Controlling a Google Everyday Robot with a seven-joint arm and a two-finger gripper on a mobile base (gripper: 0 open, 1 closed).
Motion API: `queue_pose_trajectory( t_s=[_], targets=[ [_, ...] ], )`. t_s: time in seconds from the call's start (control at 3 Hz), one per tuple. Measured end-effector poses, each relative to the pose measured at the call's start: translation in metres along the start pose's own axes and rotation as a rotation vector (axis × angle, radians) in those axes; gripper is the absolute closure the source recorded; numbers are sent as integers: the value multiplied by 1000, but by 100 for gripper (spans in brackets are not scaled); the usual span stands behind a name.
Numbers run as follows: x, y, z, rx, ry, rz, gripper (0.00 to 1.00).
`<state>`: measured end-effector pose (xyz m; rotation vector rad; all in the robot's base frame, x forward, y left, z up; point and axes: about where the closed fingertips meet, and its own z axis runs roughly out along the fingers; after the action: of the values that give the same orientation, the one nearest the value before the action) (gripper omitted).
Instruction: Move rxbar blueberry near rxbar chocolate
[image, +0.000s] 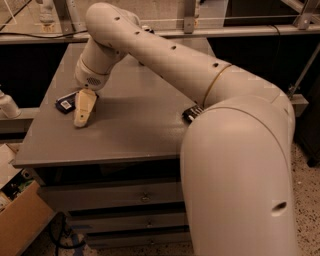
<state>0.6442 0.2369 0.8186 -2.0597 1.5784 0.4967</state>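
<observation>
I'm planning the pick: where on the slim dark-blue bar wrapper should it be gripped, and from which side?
Probably from straight above, across its narrow width near mid-length: the slim flat dark-blue bar wrapper lies flat on the grey table top, leaving only its long edges to pinch. The cream end effector hangs just right of it in the picture, hiding that end.

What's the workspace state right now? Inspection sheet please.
Surface: grey table over drawers.
Job's things: rxbar blueberry near the image-left edge; rxbar chocolate toward image right, mostly hidden by the arm; the two lie well apart.
Clutter: dark-blue can at the back of the table, mostly hidden by the arm.
Grippers: gripper pointing down at the table, right beside the rxbar blueberry; contact unclear.
Cables: black cable along the back rail.
Surroundings: cardboard box on the floor, lower left.
</observation>
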Motion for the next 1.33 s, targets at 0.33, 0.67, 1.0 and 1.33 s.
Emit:
queue_pose_trajectory(
  t_s=[0.33,0.67,1.0,1.33],
  targets=[
    [2,-4,-6,-27,18,21,16],
    [11,-5,-23,-49,40,44,39],
    [20,2,-25,-75,52,64,62],
    [27,11,-20,-102,58,78,87]
  ],
)
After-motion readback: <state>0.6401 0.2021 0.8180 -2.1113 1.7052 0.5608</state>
